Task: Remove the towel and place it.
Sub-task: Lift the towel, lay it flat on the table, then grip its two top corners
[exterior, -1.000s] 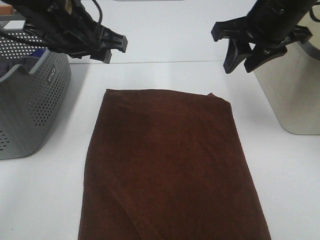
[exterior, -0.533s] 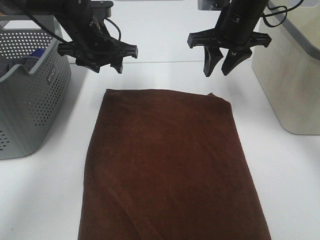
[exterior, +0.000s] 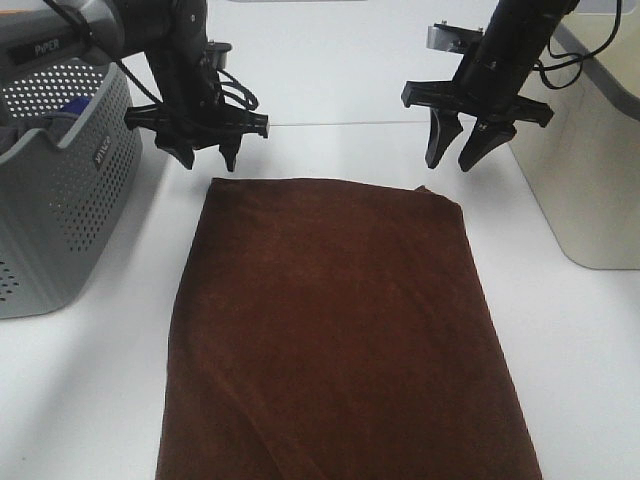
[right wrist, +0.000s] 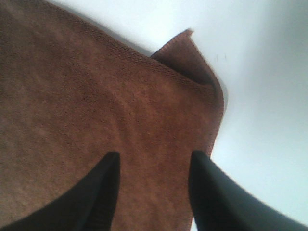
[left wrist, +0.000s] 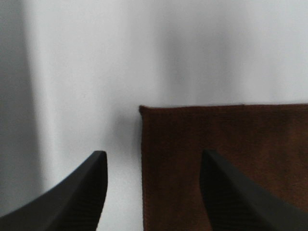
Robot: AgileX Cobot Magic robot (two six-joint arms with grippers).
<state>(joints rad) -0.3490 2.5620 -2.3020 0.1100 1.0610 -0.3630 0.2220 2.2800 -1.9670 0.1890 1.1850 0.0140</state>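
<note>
Exterior high: dark brown towel (exterior: 340, 330) lies flat.

Towel (exterior: 340, 330) on table (exterior: 585, 360) between basket (exterior: 50, 210) and bin (exterior: 590, 180)

Left tool (exterior: 209, 163), right tool (exterior: 449, 164); both agape

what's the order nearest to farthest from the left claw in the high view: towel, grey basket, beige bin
1. towel, its far left corner right by the left claw
2. grey basket, at the left edge
3. beige bin, far right side
</note>
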